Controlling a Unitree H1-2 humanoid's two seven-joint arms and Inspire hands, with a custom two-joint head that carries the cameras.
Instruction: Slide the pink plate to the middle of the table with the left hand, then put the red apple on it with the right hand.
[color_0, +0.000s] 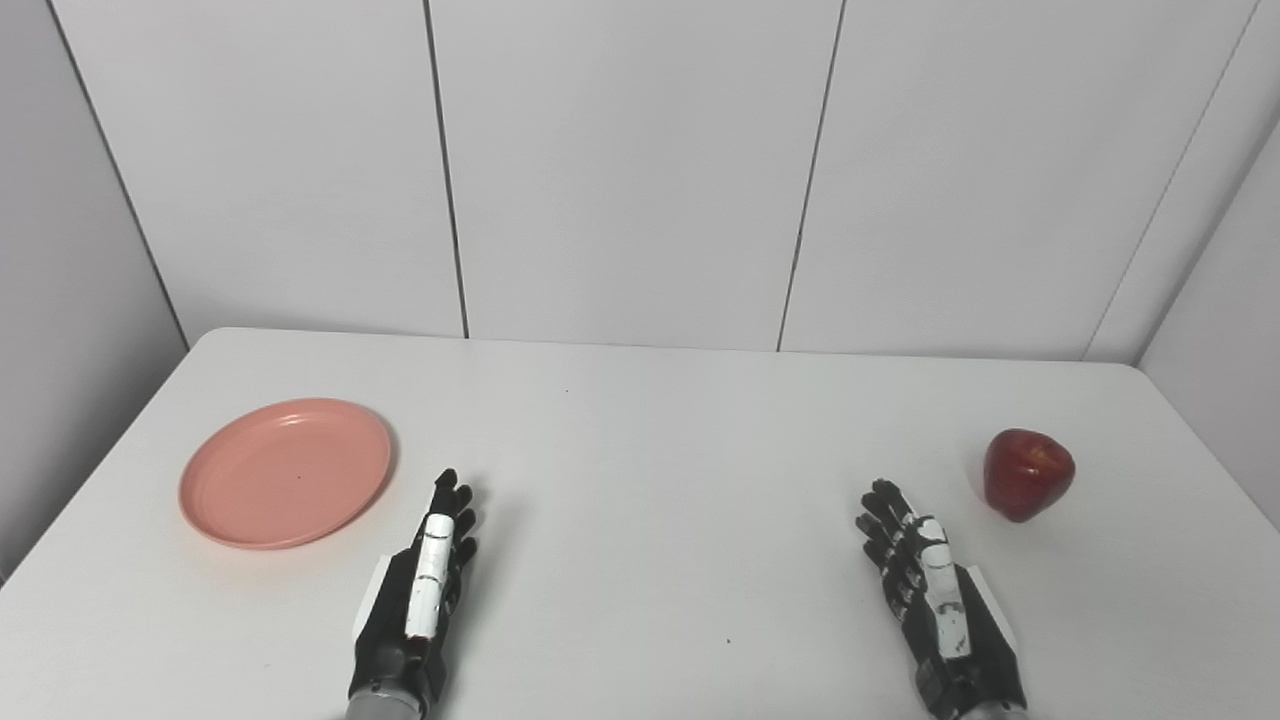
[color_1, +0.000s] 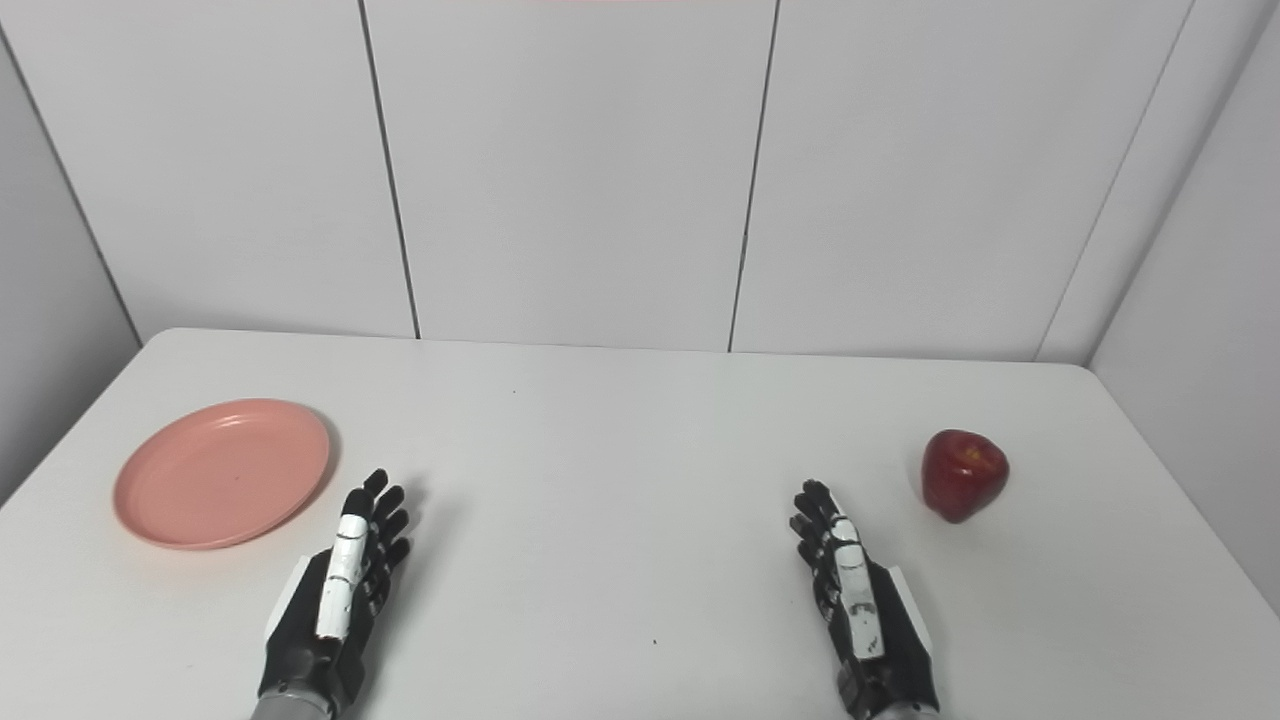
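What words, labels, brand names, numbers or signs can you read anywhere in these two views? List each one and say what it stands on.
None: no readable text shows in either view.
pink plate: plain, no print.
red apple: no sticker visible.
left hand and right hand: black with white strips, no legible marking.
table and wall panels: blank.

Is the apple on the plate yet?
No, the red apple sits on the bare table at the right, far from the empty pink plate at the left.
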